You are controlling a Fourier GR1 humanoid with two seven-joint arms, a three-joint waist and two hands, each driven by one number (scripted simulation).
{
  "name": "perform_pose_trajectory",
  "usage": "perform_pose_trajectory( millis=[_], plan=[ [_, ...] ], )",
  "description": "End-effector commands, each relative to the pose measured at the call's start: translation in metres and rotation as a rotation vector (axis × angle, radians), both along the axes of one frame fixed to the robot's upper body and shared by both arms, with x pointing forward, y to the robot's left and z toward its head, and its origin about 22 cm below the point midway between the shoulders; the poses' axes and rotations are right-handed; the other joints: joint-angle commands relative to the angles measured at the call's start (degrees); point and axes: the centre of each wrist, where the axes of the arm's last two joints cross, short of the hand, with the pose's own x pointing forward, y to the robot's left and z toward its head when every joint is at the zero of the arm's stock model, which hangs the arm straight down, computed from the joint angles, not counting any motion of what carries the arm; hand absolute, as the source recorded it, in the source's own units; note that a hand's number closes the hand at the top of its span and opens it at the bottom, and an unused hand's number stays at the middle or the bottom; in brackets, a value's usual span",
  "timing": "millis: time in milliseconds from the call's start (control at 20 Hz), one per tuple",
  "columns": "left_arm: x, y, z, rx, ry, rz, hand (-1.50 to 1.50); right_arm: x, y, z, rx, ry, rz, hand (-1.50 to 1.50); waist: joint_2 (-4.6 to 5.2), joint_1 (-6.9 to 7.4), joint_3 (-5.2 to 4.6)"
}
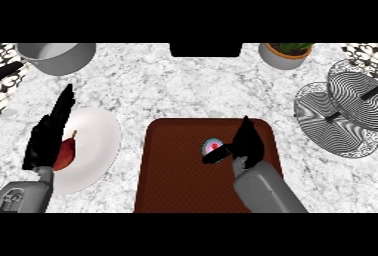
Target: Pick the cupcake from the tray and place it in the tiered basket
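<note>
Hovering right hand [246, 142]: thumb beside cupcake, not grasping
Cupcake [210, 146]: round, on woven brown tray [177, 170]
Tiered basket [347, 112]: striped wire, two o'clock
Left hand [50, 131]: relaxed, fingers straight, over white plate [100, 145]

White round plate [100, 145] on grey-white marble counter [184, 85]. Red pear-shaped fruit [66, 154] lying on plate. Grey metal pot [59, 56] behind plate, at counter's far edge. Grey plant pot [284, 56] with green leaves far right of plate.
</note>
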Motion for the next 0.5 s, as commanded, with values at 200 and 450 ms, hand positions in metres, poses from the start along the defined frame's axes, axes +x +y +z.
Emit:
perform_pose_trajectory(
  millis=[200,450],
  plan=[
    [0.003,-0.003,-0.010,0.004,0.000,-0.005,0.00,0.004,0.017,-0.002,0.018,0.166,-0.157,-1.50,0.35,0.28,0.06],
    [0.001,-0.006,-0.005,0.010,0.000,-0.030,0.00,-0.003,0.018,-0.022,0.051,0.186,-0.168,-1.50,0.39,0.82,0.14]
  ],
)
